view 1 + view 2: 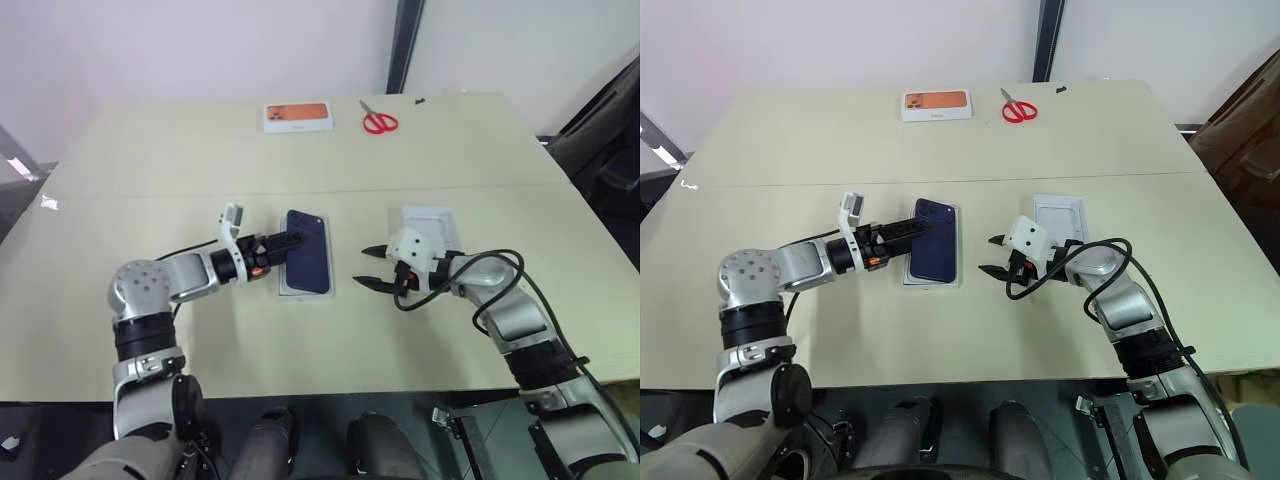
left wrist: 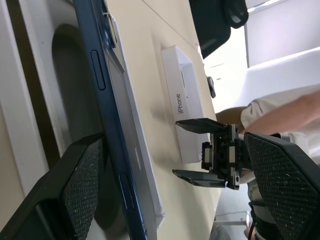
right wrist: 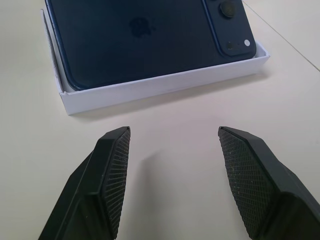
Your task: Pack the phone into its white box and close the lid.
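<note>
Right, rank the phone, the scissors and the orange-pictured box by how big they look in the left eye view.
1. phone, largest, though it lies nearest the camera
2. orange-pictured box
3. scissors, smallest; both lie at the far edge, so this is apparent size alone.

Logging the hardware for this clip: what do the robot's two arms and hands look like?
Both arms are silver-grey metal with black joint bands and round shoulder housings. Each hand, left hand and right hand, has two black wedge-shaped fingers with cross-hatched pads. Each wrist bears a white camera block. Black cables loop loosely along the right forearm.
</note>
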Tool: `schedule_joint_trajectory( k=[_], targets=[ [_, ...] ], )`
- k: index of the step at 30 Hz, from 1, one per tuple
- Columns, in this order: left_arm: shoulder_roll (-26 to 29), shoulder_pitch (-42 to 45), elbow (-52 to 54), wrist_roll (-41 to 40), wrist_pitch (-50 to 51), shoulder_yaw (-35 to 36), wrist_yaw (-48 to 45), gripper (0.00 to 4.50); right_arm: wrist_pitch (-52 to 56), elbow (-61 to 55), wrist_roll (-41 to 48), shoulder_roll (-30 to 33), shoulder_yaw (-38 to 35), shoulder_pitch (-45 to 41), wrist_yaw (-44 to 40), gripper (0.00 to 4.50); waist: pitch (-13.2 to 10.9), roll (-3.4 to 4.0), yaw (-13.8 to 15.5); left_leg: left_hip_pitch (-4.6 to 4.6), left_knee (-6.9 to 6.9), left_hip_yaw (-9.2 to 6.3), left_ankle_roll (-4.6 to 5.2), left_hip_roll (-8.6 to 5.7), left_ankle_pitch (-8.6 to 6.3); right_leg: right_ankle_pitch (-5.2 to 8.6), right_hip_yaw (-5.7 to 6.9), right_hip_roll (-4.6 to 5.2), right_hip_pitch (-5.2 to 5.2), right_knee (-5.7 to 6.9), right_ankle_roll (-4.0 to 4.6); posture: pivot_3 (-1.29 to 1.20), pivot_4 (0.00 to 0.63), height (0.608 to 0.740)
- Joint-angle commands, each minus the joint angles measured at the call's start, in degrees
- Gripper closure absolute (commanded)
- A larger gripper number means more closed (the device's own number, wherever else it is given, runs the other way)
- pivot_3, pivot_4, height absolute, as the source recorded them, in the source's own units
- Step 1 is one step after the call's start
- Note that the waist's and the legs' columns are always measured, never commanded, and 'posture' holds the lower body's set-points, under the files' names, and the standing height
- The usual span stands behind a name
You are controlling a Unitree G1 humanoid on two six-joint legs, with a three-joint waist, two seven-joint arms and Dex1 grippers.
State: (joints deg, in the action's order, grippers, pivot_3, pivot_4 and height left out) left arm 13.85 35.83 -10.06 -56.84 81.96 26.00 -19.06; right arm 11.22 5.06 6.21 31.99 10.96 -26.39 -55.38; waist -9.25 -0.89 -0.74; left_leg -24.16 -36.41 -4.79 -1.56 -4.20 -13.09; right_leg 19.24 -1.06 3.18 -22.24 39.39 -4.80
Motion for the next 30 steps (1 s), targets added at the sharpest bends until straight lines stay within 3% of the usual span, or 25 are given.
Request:
schedule_joint_trajectory(
  k=[1,21,27,30],
  targets=[
    [1.2,-0.1,2.6,-2.1,0.7,0.5,-1.5,0.03,-0.9,-0.9,0.3,-0.5,-0.5,-1.2,0.2,1.55,0.0,0.0,0.0,0.0,0.0,0.0,0.0,0.0,0.0,0.0,0.0,0.0,0.0,0.0,0.0,0.0,0.15,0.74],
    [6.4,-2.0,4.7,-2.1,0.9,-0.8,-4.6,0.03,-0.9,-0.2,-0.2,-1.2,-0.2,-1.8,0.1,1.55,0.0,0.0,0.0,0.0,0.0,0.0,0.0,0.0,0.0,0.0,0.0,0.0,0.0,0.0,0.0,0.0,0.15,0.74],
    [9.1,-3.2,6.4,1.8,-6.5,-4.8,-8.2,0.03,-0.8,0.2,-0.1,-1.7,-0.8,-2.6,0.5,1.55,0.0,0.0,-0.1,0.0,0.0,0.0,0.0,0.0,0.0,0.0,0.0,0.0,0.0,0.01,0.0,0.0,0.15,0.74],
    [11.1,-4.1,5.5,5.7,-11.5,-7.6,-9.7,0.87,-0.2,0.4,0.9,-2.1,-2.0,-3.3,1.3,1.55,0.0,0.02,-0.2,0.01,0.06,0.01,0.0,0.0,0.0,0.0,-0.03,0.0,-0.03,0.0,0.01,0.0,0.15,0.74]
  ],
)
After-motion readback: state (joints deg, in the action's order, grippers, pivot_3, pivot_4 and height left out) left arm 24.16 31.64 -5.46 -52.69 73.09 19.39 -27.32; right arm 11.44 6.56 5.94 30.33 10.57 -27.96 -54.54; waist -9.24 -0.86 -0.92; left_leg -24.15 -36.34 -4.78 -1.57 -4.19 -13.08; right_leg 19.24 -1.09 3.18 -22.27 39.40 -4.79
